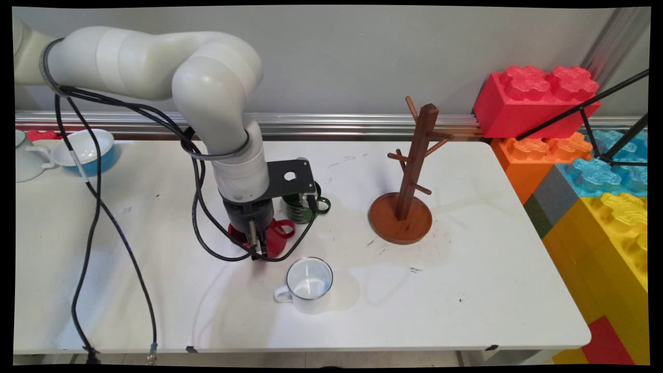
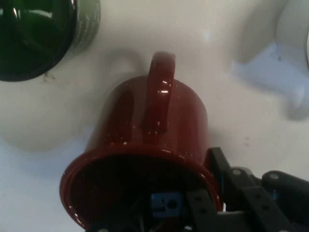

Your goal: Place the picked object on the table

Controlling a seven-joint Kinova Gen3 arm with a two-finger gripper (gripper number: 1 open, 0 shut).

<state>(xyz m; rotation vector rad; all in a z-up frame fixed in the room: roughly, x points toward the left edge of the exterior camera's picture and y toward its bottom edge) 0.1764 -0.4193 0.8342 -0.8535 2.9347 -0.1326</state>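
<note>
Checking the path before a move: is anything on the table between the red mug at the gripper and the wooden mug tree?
Nothing visible stands between the red mug and the mug tree. The green mug sits just behind the red one, the white mug nearer the camera, both off that line.

You face robotics lab bench: white table (image 1: 466,311), bare wall (image 1: 336,52), aluminium rail (image 1: 336,122) at 12 o'clock, giant toy bricks (image 1: 538,98) stacked at 3 o'clock.
</note>
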